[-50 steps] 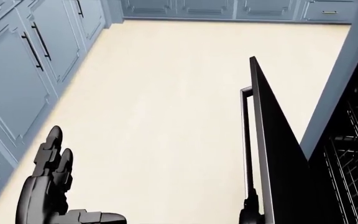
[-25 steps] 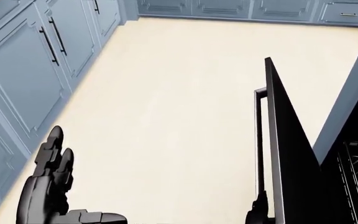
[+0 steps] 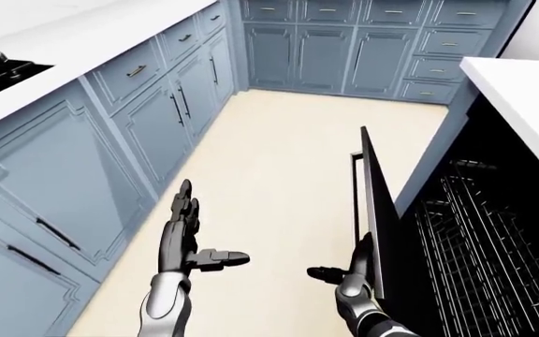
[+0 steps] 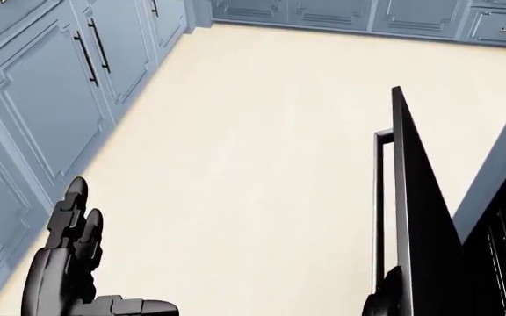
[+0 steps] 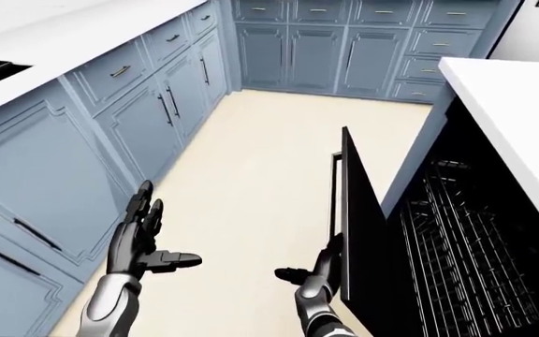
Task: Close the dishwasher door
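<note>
The dishwasher door (image 3: 371, 210) is about half way up, standing at a slant, with the dark dishwasher (image 3: 480, 239) and its wire racks (image 3: 466, 246) open to the right of the door. The right hand (image 5: 318, 275) is at the low end of the door, pressed flat on the outside face just under the long door handle (image 3: 354, 200); its fingers look spread and open, with the thumb poking out to the left, and they are not wrapped round anything. The left hand (image 3: 181, 239) is well to the left of the door, out over the floor (image 3: 279, 168), with its fingers (image 3: 185, 203) straight and open and holding nothing. To do this step well, I think the right hand should keep its flat palm on the door and push it steadily to the right, toward the racks, until the door sits flush under the white worktop (image 3: 522, 91). A slow, even push seems best, so the hand does not slip off the smooth black face. The left hand can stay away from the door. Compared with the head view a second ago, the whole picture has slid: the door now sits further right, and the blue cupboards (image 4: 42, 99) left of the door fill more of the view, so the camera has moved. The door also looks a bit more upright
</note>
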